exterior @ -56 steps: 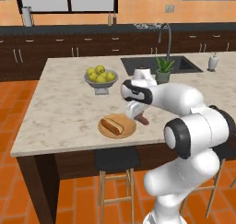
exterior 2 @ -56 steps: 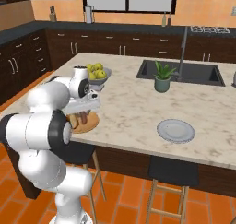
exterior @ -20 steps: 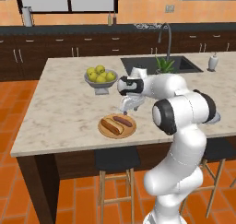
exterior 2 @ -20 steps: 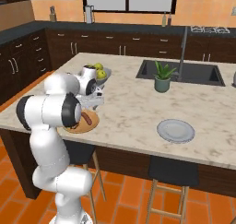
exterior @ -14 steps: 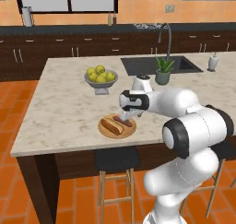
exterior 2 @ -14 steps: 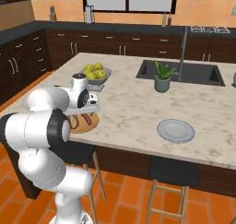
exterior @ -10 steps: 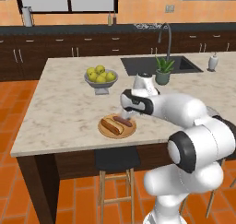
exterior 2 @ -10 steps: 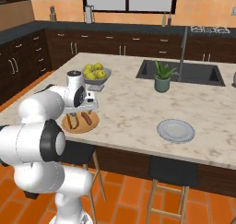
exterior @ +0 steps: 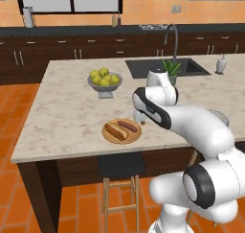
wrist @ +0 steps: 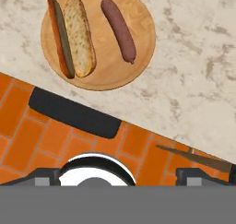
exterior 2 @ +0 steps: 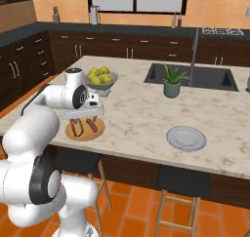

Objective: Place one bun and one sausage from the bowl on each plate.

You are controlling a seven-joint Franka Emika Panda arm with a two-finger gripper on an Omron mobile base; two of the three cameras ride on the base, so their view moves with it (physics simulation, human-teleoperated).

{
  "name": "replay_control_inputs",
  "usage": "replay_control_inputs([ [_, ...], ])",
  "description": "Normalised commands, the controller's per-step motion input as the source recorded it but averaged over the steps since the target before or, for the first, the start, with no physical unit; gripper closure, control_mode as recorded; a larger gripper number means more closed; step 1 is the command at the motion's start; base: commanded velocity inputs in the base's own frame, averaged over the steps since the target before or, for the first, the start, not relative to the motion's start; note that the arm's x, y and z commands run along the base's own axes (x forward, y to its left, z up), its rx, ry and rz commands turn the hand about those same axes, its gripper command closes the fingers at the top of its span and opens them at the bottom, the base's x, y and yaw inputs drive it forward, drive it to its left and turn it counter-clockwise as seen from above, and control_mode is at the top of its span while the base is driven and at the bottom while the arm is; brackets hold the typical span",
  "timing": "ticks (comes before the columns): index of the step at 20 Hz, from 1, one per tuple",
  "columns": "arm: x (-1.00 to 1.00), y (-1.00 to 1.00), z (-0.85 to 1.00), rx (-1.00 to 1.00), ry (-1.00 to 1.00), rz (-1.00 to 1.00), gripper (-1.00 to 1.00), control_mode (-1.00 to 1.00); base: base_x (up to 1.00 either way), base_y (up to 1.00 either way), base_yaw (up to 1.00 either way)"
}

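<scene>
You see a tan-orange wooden plate (wrist: pixel 99 41) — golden-brown bun (wrist: pixel 78 36) beside a reddish-brown sausage (wrist: pixel 118 29) on it — on a beige-veined marble counter (wrist: pixel 193 57).

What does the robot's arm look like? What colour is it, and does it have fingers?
The arm is made of smooth, rounded, glossy white tubes, like fat sausages joined together. Dark grey-black rings and round caps mark each joint. At its end sits a white hand, the gripper, with two small dark fingers. No loose cables or writing are visible.

Wooden plate (exterior 2: pixel 85 129) holds 1 bun and apparently 1 sausage; grey plate (exterior 2: pixel 186 138) bare.
</scene>
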Motion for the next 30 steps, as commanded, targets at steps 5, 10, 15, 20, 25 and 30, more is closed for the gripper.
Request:
replay_control_inputs([
  [5, -1.00, -0.41, -0.09, 0.00, -0.14, -0.19, -1.00, -1.00, 0.00, 0.00, 0.00],
  [10, -0.81, -0.34, -0.05, 0.00, -0.13, -0.15, -1.00, -1.00, 0.00, 0.00, 0.00],
  [15, 0.00, 0.00, 0.00, 0.00, 0.00, -0.01, -1.00, -1.00, 0.00, 0.00, 0.00],
  [20, -0.02, 0.00, 0.00, 0.00, 0.00, -0.01, -1.00, 1.00, -0.08, -0.71, -0.10],
  [25, 0.00, 0.00, 0.00, 0.00, 0.00, 0.00, -1.00, 1.00, 0.01, -1.00, -0.11],
  [30, 0.00, 0.00, 0.00, 0.00, 0.00, 0.00, -1.00, 1.00, 0.17, -1.00, -0.14],
])
